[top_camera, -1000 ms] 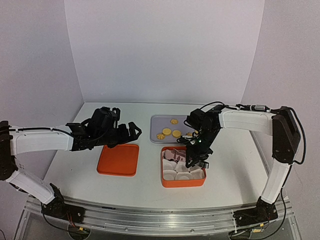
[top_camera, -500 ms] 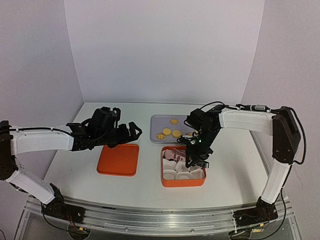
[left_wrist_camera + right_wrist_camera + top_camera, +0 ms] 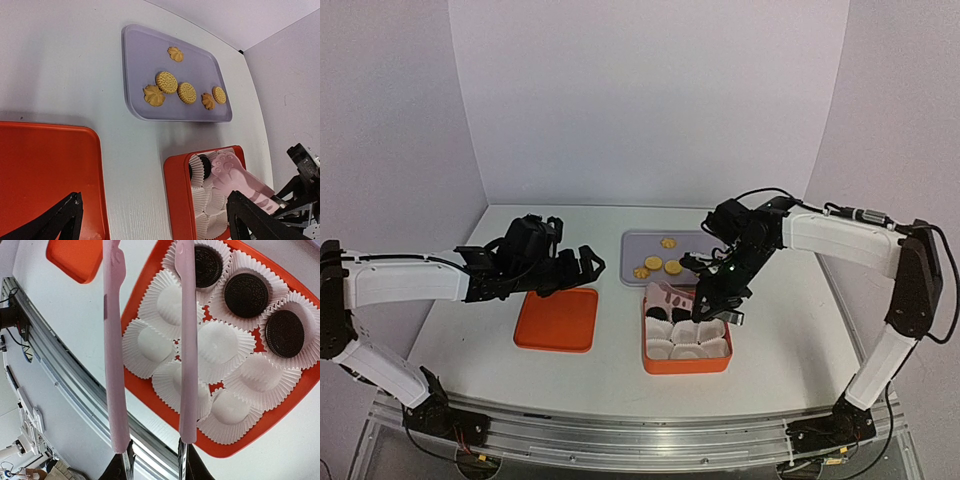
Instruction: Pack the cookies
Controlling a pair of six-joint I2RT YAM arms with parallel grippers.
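Several golden cookies [image 3: 166, 82] lie on the lavender tray [image 3: 135, 60], seen from above as golden cookies [image 3: 662, 264]. Three black cookies [image 3: 246, 295] sit in white paper cups along one side of the orange box [image 3: 145, 393]. My right gripper [image 3: 152, 460] is shut on pink tongs [image 3: 115, 355], whose arms stand apart over the box; no cookie shows between them. A paw-shaped tong tip [image 3: 227, 167] hangs by a black cookie [image 3: 204, 165]. My left gripper [image 3: 150, 225] is open above the edge of the orange lid [image 3: 45, 170], holding nothing.
The other cups [image 3: 217, 342] in the box are empty. The orange lid [image 3: 556, 320] lies left of the orange box [image 3: 685, 368], the lavender tray [image 3: 635, 245] behind it. White walls close the back and sides; a metal rail [image 3: 640, 435] runs along the near edge.
My right arm has swung its elbow outward to the right and the gripper with the tongs has risen a little over the box. The left arm has not moved.
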